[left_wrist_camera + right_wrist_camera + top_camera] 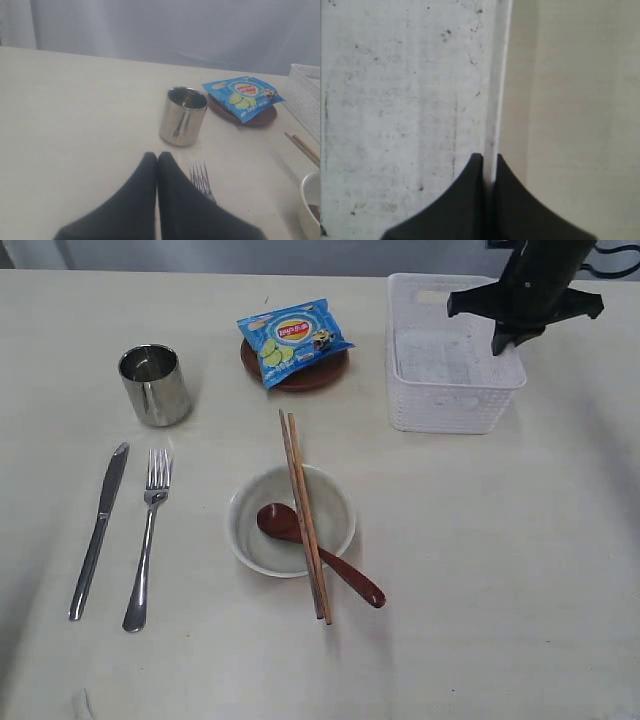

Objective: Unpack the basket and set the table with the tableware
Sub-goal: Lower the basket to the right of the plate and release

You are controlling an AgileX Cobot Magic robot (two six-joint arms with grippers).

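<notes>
The right hand (487, 158) is closed, its two fingertips pinched on the thin upper edge of the basket (450, 400) at the side wall farthest from the rest of the setting. Below it the basket's floor shows bare and scuffed, and nothing can be seen inside. The basket stands on the surface (500, 570) near the far right. Just beside it is the plate (312, 380), with a blue snack packet (293, 338) lying on it. Nearer the middle sits the bowl (250, 540), with the spoon (320, 555) resting in it and the chopsticks (305, 515) laid across its rim. The cup (155, 385), knife (98, 530) and fork (148, 540) are set out to the left. The left hand (158, 156) is closed on nothing and hangs short of the fork, its tines ahead of the fingertips.

Unpacking looks finished and the setting complete, so the step in hand seems to be dealing with the empty basket. Moving it by a one-sided pinch calls for a slow, level pull, since the light basket is likely to tilt, and a path away from the plate
</notes>
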